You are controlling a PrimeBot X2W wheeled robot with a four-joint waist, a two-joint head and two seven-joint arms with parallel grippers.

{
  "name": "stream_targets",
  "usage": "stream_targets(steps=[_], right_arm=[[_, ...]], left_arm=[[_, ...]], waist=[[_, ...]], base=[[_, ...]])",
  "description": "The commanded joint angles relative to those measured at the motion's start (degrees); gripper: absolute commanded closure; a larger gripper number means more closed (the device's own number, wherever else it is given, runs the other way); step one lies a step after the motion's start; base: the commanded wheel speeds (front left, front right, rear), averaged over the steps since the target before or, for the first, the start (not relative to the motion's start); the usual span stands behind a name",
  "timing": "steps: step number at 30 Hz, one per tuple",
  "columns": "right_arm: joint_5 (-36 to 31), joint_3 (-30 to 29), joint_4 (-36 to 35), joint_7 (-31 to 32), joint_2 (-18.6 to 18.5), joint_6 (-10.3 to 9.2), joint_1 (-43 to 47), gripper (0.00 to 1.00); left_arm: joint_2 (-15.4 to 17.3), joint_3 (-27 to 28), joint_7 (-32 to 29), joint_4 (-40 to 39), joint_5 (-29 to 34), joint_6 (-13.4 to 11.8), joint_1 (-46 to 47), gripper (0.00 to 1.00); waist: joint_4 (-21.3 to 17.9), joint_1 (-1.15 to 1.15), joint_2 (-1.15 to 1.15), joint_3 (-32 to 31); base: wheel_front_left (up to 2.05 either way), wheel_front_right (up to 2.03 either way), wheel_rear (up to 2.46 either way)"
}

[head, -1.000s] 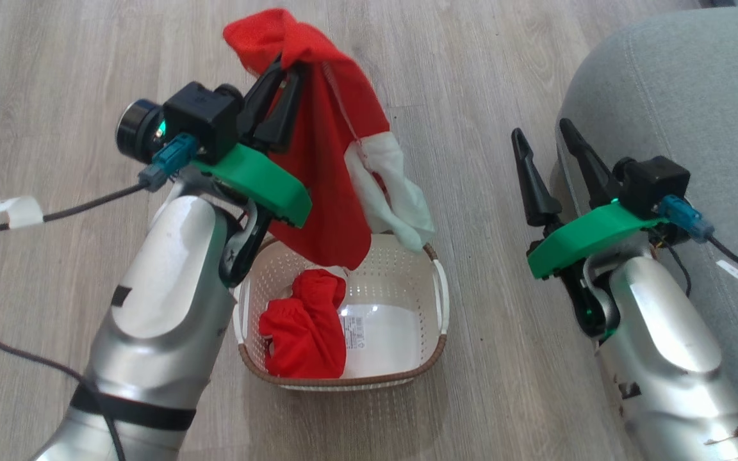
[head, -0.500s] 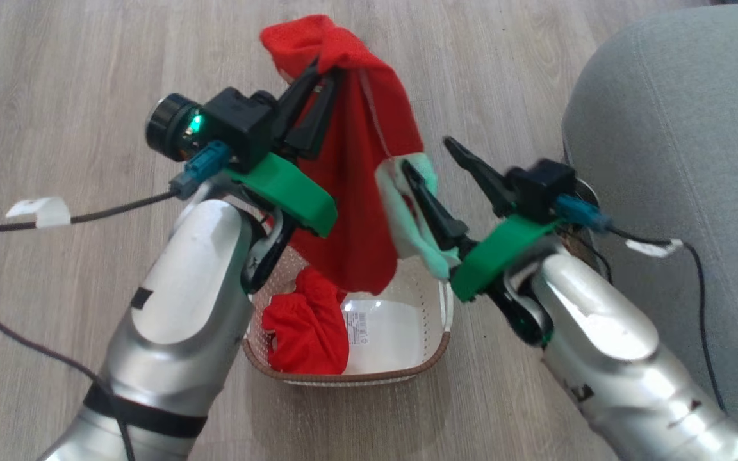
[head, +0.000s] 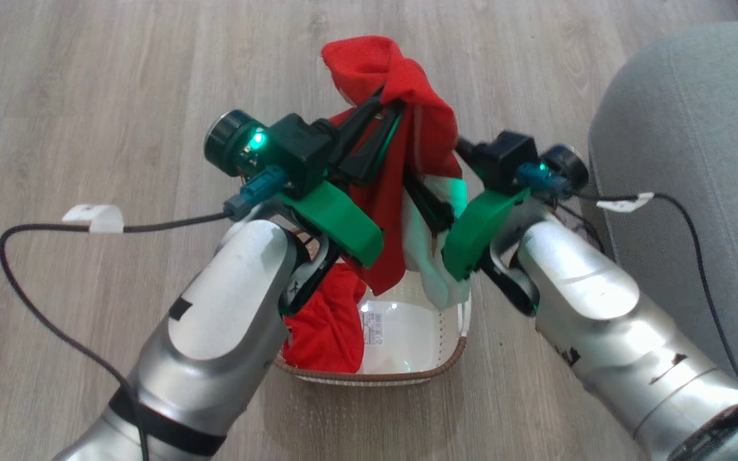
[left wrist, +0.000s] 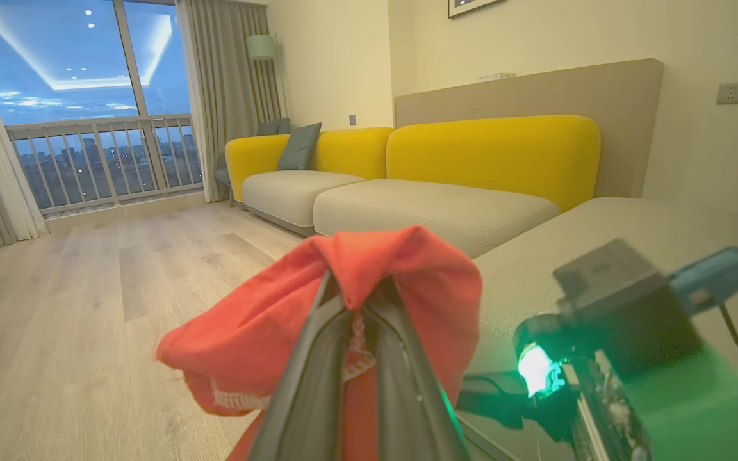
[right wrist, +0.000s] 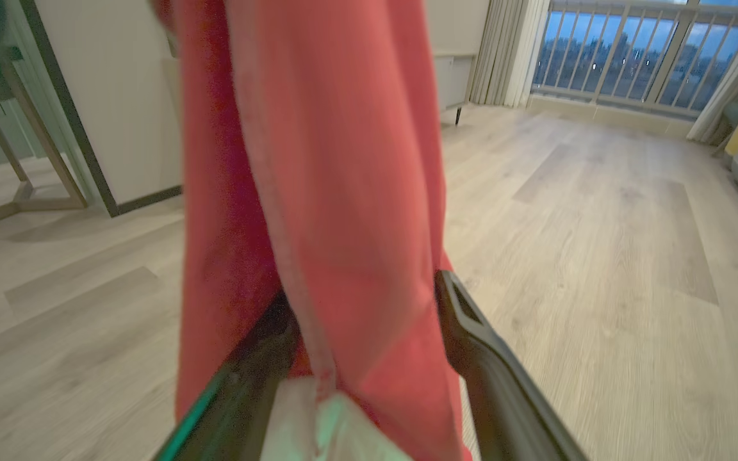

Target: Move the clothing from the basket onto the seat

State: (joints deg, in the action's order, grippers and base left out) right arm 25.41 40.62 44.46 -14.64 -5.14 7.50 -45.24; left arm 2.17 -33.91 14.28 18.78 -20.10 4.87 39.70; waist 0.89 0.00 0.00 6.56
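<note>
Pale wood-plank floor [head: 87,96], dusk behind the window [left wrist: 87,64], yellow sofa [left wrist: 491,147] along the far wall.

The red garment [head: 426,128] hangs in the air above the basket [head: 452,358], bunched at its top. A white cloth [head: 426,275] dangles from its lower part down to the basket's right rim.

My left pincer [left wrist: 350,301] is clamped tight on the bunched top, and the cloth folds over both fingertips. My right pincer [right wrist: 362,301] is spread wide, one finger on each side of the hanging red cloth, not pinching it. I cannot tell whether the fingers touch it.

A second red garment [head: 324,326] lies crumpled in the basket's left half, beside a label sticker [head: 374,328] on the white bottom.

The basket sits on the floor between my forearms. The grey seat [head: 683,128] is off to my right, apart from the basket.
</note>
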Motion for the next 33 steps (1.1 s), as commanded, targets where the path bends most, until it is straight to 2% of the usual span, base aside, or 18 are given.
stream_targets(steps=[1, 2, 3, 4, 5, 6, 14, 16, 17, 25, 33], right_arm=[[0.73, 1.14, 0.02, -0.36, 1.73, -0.01, -1.6, 0.0], [1.48, 1.8, 1.01, -0.36, 1.9, -0.01, -1.81, 0.02], [2.24, 2.27, 1.63, -0.36, 2.01, -0.01, -2.02, 0.2], [2.82, 2.69, 1.94, -0.36, 2.09, -0.01, -2.26, 0.57], [3.37, 3.15, 1.97, -0.36, 2.14, -0.01, -2.46, 0.88], [3.85, 3.35, 1.92, -0.36, 2.17, -0.01, -2.65, 1.0], [5.5, 0.44, 0.47, -0.36, 1.98, -0.01, -2.75, 1.0], [5.22, -0.7, -0.52, -0.36, 1.51, -0.01, -2.35, 1.0], [4.98, -1.26, -1.04, -0.36, 1.19, -0.01, -2.2, 1.0], [4.05, -7.07, -6.39, -0.36, -0.73, -0.01, 0.45, 1.0], [2.63, -12.23, -12.81, -0.36, -1.88, -0.01, 2.9, 1.0]], left_arm=[[0.71, 1.27, 0.72, -2.46, -0.54, -0.31, 2.56, 1.0], [0.71, 0.86, 0.72, -2.54, -0.79, -0.42, 2.6, 1.0], [0.71, 0.5, 0.72, -2.6, -0.98, -0.52, 2.64, 1.0], [0.71, 0.19, 0.72, -2.65, -1.15, -0.59, 2.67, 1.0], [0.71, -0.02, 0.72, -2.72, -1.28, -0.66, 2.71, 1.0], [0.71, -0.2, 0.72, -2.8, -1.3, -0.74, 2.71, 1.0], [0.71, -0.04, 0.72, -1.78, -0.72, -0.99, 1.89, 1.0], [0.71, 0.55, 0.72, -1.16, -1.03, -0.83, 1.31, 0.23], [0.71, 0.77, 0.72, -0.9, -0.76, -0.75, 1.17, 0.0], [0.71, 1.82, 0.72, 1.66, 3.0, 0.06, -0.65, 0.0], [1.28, 3.7, 0.72, 3.01, 6.2, 1.34, -2.85, 0.0]], waist=[[0.62, 0.0, 0.0, -0.03], [0.91, 0.0, 0.0, 0.03], [1.18, 0.0, 0.0, 0.06], [1.45, 0.0, 0.0, 0.12], [1.66, 0.0, 0.0, 0.21], [1.86, 0.0, 0.0, 0.3], [1.66, 0.0, 0.0, 1.07], [1.04, 0.0, 0.0, 1.35], [0.63, 0.0, 0.0, 1.51], [-4.07, 0.0, 0.0, 2.24], [-12.83, 0.0, 0.0, 3.25]], base=[[0.0, 0.0, 0.0], [0.0, 0.0, 0.0], [0.0, 0.0, 0.0], [0.0, 0.0, 0.0], [0.0, 0.0, 0.0], [0.0, 0.0, 0.0], [0.0, 0.0, 0.0], [0.0, 0.0, 0.0], [0.0, 0.0, 0.0], [0.0, 0.0, 0.0], [0.0, 0.0, 0.0]])
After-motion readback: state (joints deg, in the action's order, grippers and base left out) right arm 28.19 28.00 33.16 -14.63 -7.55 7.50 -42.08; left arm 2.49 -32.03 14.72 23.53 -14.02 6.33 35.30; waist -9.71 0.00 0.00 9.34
